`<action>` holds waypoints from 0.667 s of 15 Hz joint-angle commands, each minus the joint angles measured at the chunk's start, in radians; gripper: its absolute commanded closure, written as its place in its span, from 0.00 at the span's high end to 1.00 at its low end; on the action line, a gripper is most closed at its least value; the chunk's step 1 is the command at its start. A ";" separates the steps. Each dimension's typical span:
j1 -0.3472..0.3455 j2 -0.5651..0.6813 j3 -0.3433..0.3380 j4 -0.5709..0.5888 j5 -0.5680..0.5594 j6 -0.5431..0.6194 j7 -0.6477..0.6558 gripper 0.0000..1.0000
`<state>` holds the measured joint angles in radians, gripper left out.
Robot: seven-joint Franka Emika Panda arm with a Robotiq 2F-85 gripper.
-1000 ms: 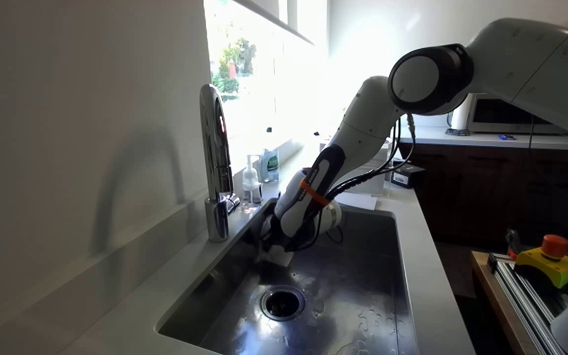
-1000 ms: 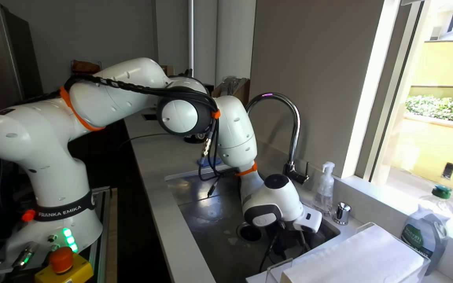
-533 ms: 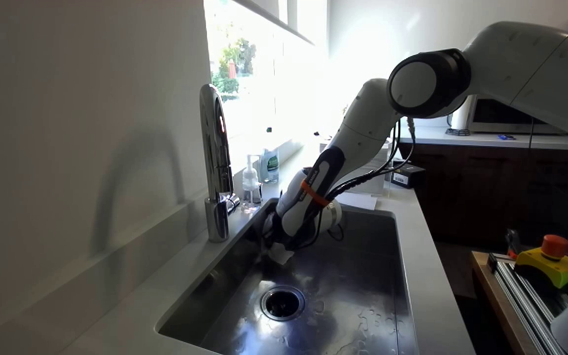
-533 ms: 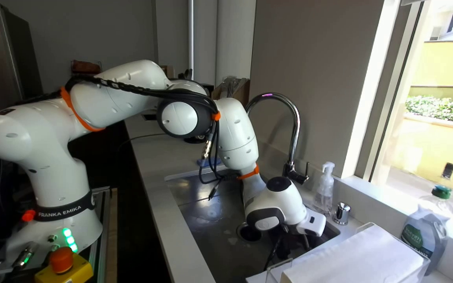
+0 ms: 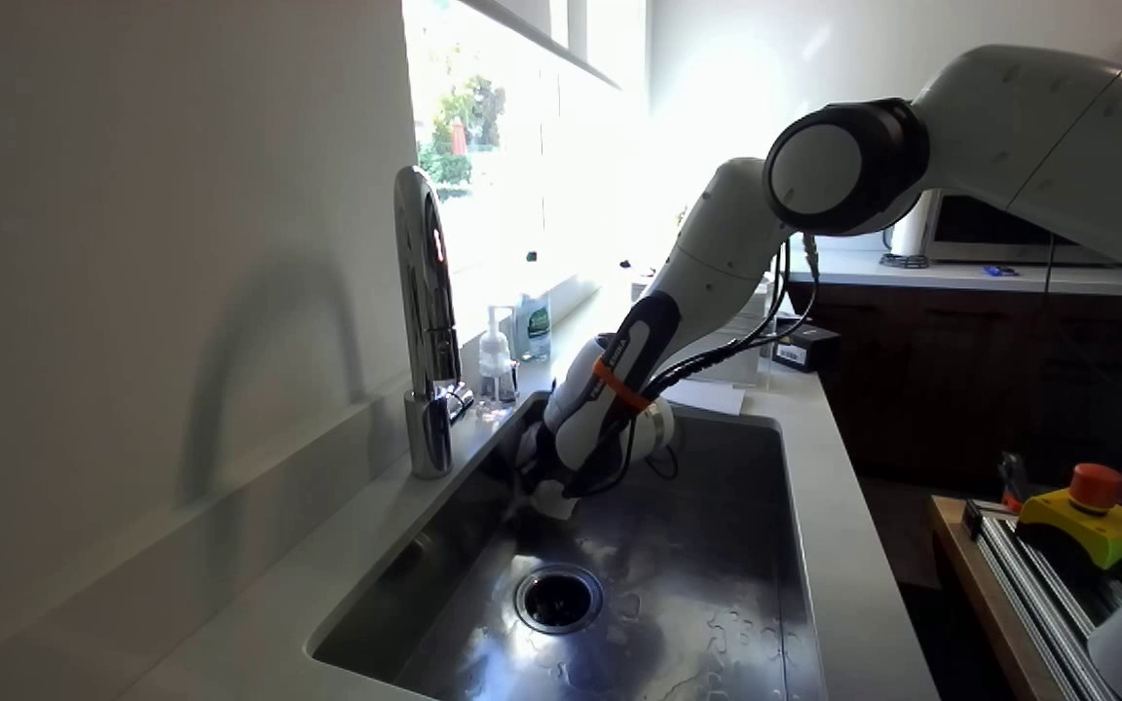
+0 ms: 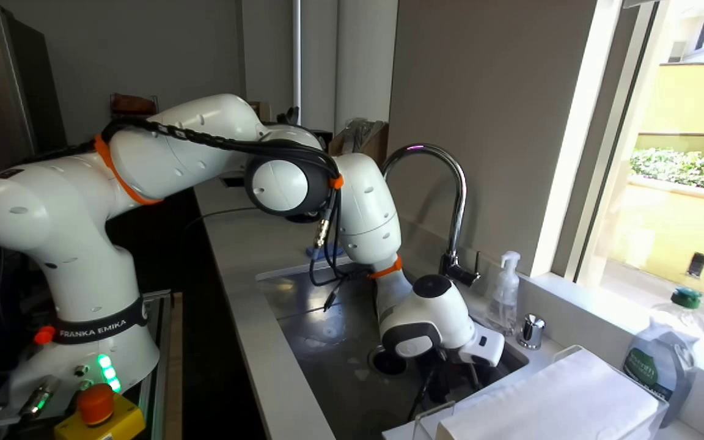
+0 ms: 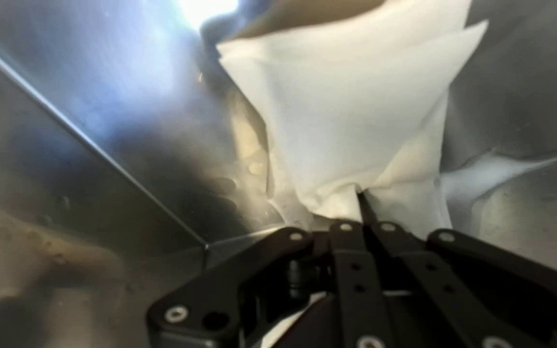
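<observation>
My gripper (image 7: pixel 364 212) is shut on a folded white paper towel (image 7: pixel 351 106) in the wrist view. The fingertips pinch its near edge, which is creased there, and the rest spreads out beyond them. The gripper is down inside the steel sink (image 5: pixel 707 545), near the back wall and the far corner. The towel shows as a small white patch (image 5: pixel 553 500) under the gripper in an exterior view, low over the sink floor. I cannot tell whether it lies flat on the metal. In an exterior view (image 6: pixel 443 379) the gripper is dark and mostly hidden beneath the white wrist.
A drain hole (image 5: pixel 559 599) lies in the sink floor. A chrome faucet (image 5: pixel 428 321) and a clear soap pump (image 6: pixel 505 293) stand behind the sink. A chrome cap (image 6: pixel 531 332), a white napkin box (image 6: pixel 560 403) and a green-capped bottle (image 6: pixel 663 354) stand beside it.
The forearm and wrist have moved slightly down and toward the sink's back wall, then back a little. The towel has shifted slightly. The gripper stays in the sink.
</observation>
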<state>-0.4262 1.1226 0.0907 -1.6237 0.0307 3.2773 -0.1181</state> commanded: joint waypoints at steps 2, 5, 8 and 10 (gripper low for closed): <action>0.009 -0.016 0.031 -0.038 -0.014 -0.014 0.035 0.00; 0.017 -0.032 0.036 -0.066 -0.010 -0.014 0.040 0.00; 0.030 -0.035 0.039 -0.082 -0.007 -0.012 0.049 0.00; 0.038 -0.039 0.042 -0.090 -0.006 -0.016 0.056 0.00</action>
<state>-0.4085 1.0942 0.1225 -1.6793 0.0307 3.2770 -0.0984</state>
